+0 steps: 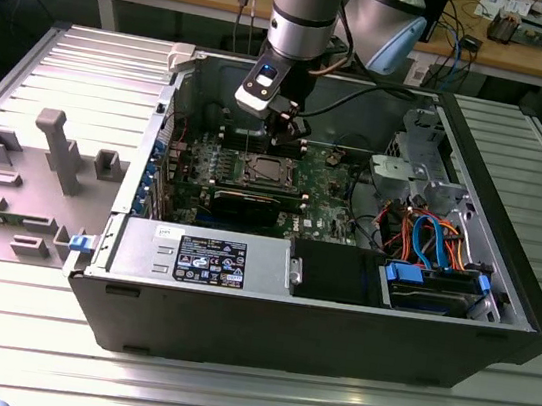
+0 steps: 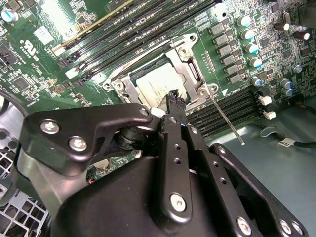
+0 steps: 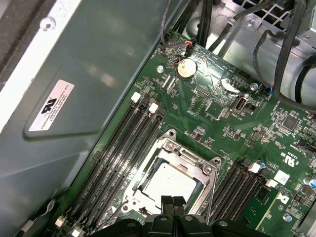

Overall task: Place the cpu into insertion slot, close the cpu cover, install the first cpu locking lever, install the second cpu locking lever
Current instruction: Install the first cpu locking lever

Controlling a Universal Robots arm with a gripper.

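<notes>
Chip [image 3: 165,186]: dull grey square lying flat inside the socket [image 1: 263,170], its top showing through the window of the cover plate [image 2: 185,64].
Cover plate: silvery frame lying down over the socket, around the chip's edges.
Handling, as judged: light, stiff and thin, with a smooth top that offers little grip. The underside contacts are probably fragile, so it is best held by two opposite edges and kept level.
Lever [image 2: 224,118]: thin metal rod slanting out from one socket corner, apparently not yet latched.
End effector [image 3: 173,203]: fingertips pressed together with nothing between them, poised over the socket's edge. Contact with the chip cannot be told.
Memory slots [image 3: 123,148]: long dark rows flanking the socket.
Case [image 1: 285,316]: open box around the socket's board, resting on the ribbed counter [image 1: 243,401].
</notes>
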